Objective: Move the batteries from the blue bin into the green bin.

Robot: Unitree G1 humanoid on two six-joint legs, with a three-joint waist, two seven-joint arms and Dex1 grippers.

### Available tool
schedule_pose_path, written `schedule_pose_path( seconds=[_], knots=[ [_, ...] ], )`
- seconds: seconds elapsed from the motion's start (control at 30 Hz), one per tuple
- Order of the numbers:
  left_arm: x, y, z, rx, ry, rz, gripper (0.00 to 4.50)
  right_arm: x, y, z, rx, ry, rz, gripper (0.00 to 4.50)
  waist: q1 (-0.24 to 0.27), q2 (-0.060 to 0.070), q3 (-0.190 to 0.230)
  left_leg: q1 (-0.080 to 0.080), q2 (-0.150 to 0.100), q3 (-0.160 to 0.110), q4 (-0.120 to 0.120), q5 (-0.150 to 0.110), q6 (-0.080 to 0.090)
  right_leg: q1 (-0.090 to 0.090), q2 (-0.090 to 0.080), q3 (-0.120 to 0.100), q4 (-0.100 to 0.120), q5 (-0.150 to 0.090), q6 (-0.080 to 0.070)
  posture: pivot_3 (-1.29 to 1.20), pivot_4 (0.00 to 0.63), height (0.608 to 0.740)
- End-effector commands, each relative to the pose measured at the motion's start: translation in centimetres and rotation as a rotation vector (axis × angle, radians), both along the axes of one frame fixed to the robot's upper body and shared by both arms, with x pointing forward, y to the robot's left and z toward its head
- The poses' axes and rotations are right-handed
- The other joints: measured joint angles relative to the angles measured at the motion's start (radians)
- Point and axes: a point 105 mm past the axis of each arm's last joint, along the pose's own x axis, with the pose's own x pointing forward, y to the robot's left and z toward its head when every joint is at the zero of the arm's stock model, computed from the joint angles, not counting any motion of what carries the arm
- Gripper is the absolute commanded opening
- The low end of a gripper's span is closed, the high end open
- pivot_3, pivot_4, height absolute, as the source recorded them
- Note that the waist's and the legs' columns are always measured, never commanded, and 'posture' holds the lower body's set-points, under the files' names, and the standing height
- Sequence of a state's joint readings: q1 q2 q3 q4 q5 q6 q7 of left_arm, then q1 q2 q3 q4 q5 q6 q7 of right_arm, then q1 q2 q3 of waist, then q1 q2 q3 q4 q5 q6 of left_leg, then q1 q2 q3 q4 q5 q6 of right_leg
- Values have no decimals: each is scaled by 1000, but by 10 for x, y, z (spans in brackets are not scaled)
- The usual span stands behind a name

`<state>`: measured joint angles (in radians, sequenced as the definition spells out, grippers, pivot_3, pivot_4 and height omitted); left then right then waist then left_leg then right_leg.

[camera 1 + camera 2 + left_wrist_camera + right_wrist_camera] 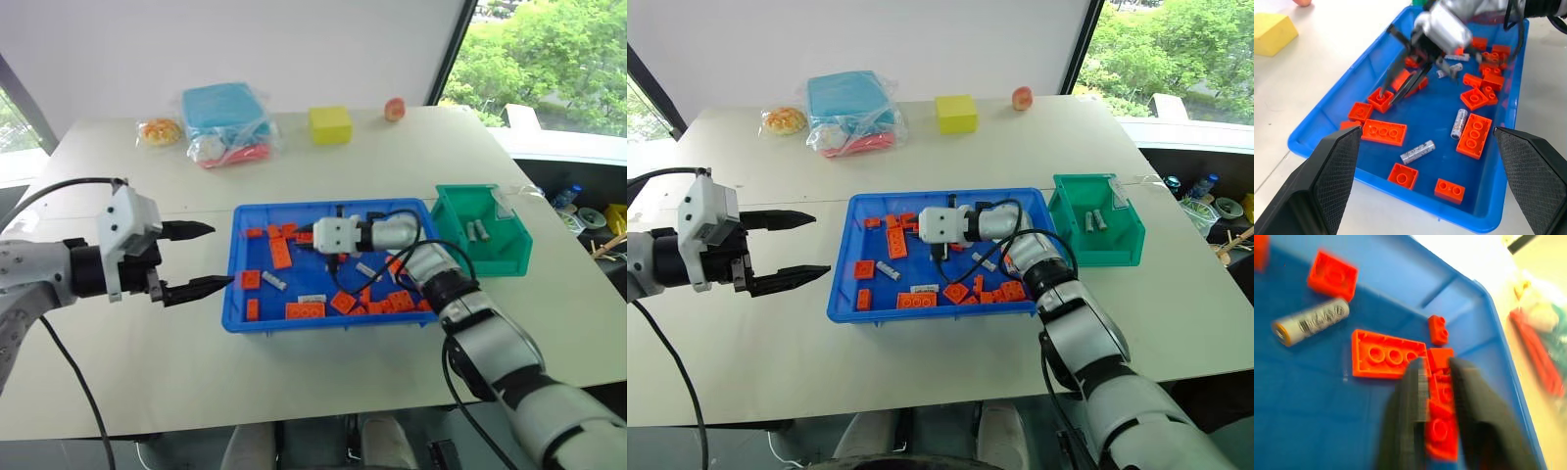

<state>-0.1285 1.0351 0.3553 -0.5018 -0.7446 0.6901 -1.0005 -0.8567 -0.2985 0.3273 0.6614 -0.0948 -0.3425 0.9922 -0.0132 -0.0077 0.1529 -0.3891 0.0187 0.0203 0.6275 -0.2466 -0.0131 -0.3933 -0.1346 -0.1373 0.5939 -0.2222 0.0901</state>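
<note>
Batteries (1417,152), silver-grey printed cylinders, scattered among studded orange bricks (1383,132) inside the glossy blue bin (235,318), with two more upright in the deep green bin (514,257) just beside its right end, seen from the head views. Left gripper (201,258) hovering just outside the blue bin's left end, textured black jaws spread wide and empty. Right gripper (1395,88) inside the blue bin, fingers narrowly parted over bricks, pinching nothing per the wrist view.
</note>
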Motion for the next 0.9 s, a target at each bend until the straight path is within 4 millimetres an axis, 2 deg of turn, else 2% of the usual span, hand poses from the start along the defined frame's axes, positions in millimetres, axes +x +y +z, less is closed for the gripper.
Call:
schedule_pose_path(
  seconds=[0.03, 0.13, 0.27, 0.37, 0.6, 0.9],
  knots=[
    [-3, 2, 5, 9, -16, -10, 4500, -29, 17, 19, 28, 235, 23, 2353, 0, 0, 0, 0, 1, 0, 0, 0, 0, -1, 0, 0, 0, 0, 0, 0, 150, 706],
    [-5, 4, 2, 20, 5, -24, 4500, -51, 26, 13, -9, 421, 1, 2353, 1, 0, 0, -1, 4, 0, -1, 0, 0, -4, 1, 0, 1, -1, -1, 0, 150, 706],
    [-7, 5, 0, 37, 21, -37, 4500, -57, 33, 2, -43, 622, -97, 2353, 5, -1, 0, -1, 5, 1, -1, -1, -1, -9, 1, 0, 0, -3, -3, 0, 150, 706],
    [-6, 5, 3, 40, 19, -43, 4500, -67, 39, -7, -68, 753, -100, 2353, 11, -1, -1, -2, 5, 2, 0, -1, -1, -10, 1, 0, -1, -3, -4, 0, 150, 706],
    [-8, 4, 6, 48, 18, -54, 4500, -52, 45, -27, -73, 749, -199, 2353, 10, -1, -1, -2, 5, 4, -1, -1, -1, -11, 1, 0, -1, -3, -4, 0, 150, 706],
    [-10, 3, 4, 45, 17, -47, 4500, -38, 43, -29, -64, 719, -232, 2353, 2, -2, -1, -2, 5, 5, -1, -1, -1, -11, 2, 0, -1, -2, -4, 0, 150, 706]
  ],
)
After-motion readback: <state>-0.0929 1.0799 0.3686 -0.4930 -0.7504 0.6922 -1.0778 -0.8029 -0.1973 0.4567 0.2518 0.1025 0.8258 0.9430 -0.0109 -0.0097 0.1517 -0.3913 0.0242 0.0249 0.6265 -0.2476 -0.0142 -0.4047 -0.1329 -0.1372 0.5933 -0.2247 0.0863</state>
